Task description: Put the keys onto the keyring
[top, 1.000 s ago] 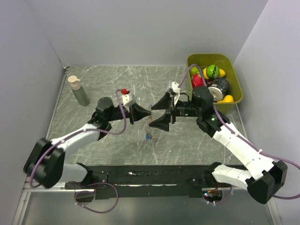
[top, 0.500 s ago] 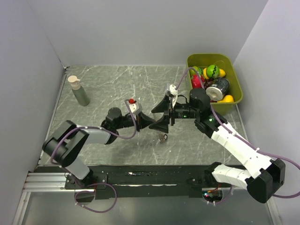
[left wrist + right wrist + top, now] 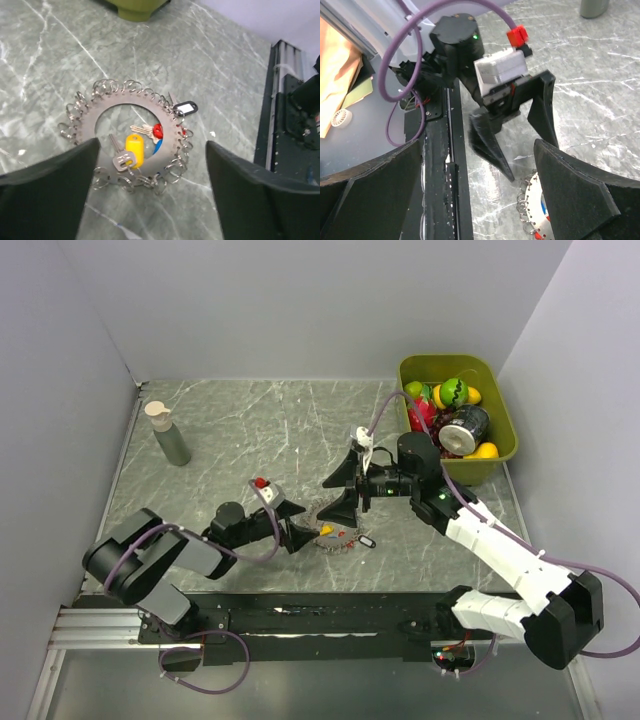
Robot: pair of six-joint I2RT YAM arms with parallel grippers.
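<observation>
Plainly, the left gripper [image 3: 152,144] and right gripper [image 3: 338,492] were spread and empty; the keys [image 3: 134,150], seemingly loose inside the keyring [image 3: 100,107], were best pinched by their heads.

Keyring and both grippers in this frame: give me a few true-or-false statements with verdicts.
1. The keyring lies flat on the table. True.
2. The left gripper is shut on the keyring. False: it is open, gripping nothing.
3. A yellow-headed key lies inside the keyring's opening. True.
4. The right gripper holds a key. False: it is open and empty.
5. The bottle lies on its side. False: it stands upright at the far left.
</observation>
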